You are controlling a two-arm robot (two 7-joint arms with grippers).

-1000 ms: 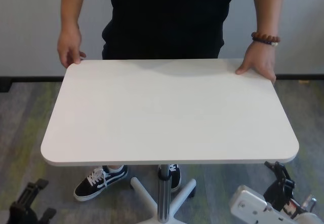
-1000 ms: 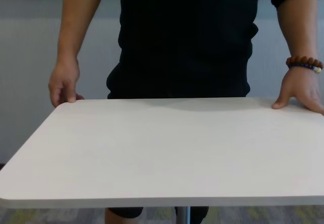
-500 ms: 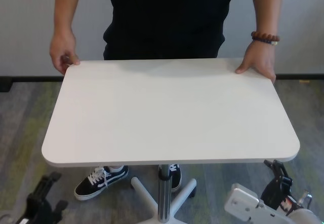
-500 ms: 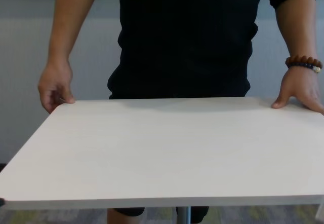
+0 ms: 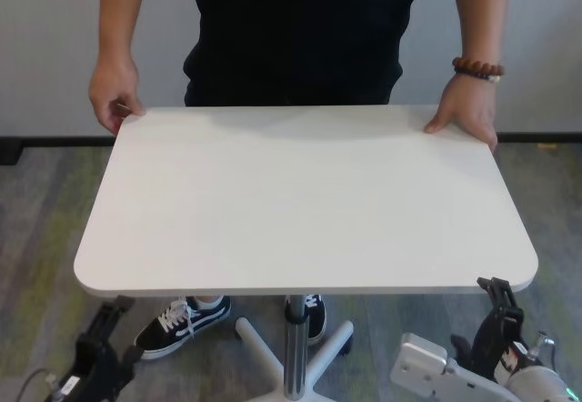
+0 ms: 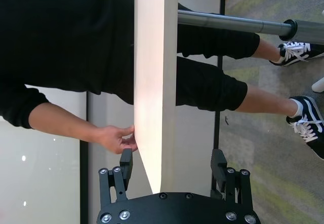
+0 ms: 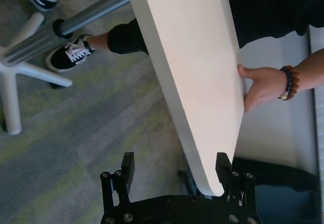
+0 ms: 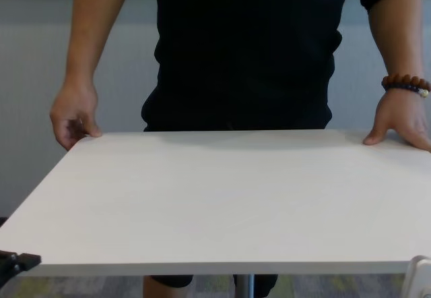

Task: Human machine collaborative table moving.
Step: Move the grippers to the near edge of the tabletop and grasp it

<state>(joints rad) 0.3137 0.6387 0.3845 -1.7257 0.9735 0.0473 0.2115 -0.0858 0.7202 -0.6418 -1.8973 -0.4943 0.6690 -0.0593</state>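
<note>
Your table (image 5: 300, 193) stands on its silver pole (image 5: 293, 347) between you and the human (image 5: 305, 29), and its white top is bare. The human is at the far edge, one hand (image 5: 114, 88) curled round the far corner on your left side, the other hand (image 5: 466, 111), with the beaded bracelet (image 5: 476, 68), flat on the far corner on your right side.

Progress, as a judgement: early. The human is set; the machine has not gripped. Nothing shows the table lifted or shifted.

Left gripper (image 6: 172, 176): jaws wide. In the left wrist view the near edge of the tabletop sits in the gap between the two fingers, apart from both. In the head view it is below and just outside the near left corner.

Right gripper (image 7: 174, 176): jaws wide as well. In the right wrist view the near corner of the tabletop reaches into the gap, close against one finger (image 7: 223, 172); you cannot tell whether it touches. In the head view it stands just under the near right corner.

Left to do: close both grippers on the near edge, then carry with the human. You likely need both clamps seated before any lift.

Writing: none readable. No brand or label shows on the table, the grippers or the sneakers (image 5: 177, 325).
</note>
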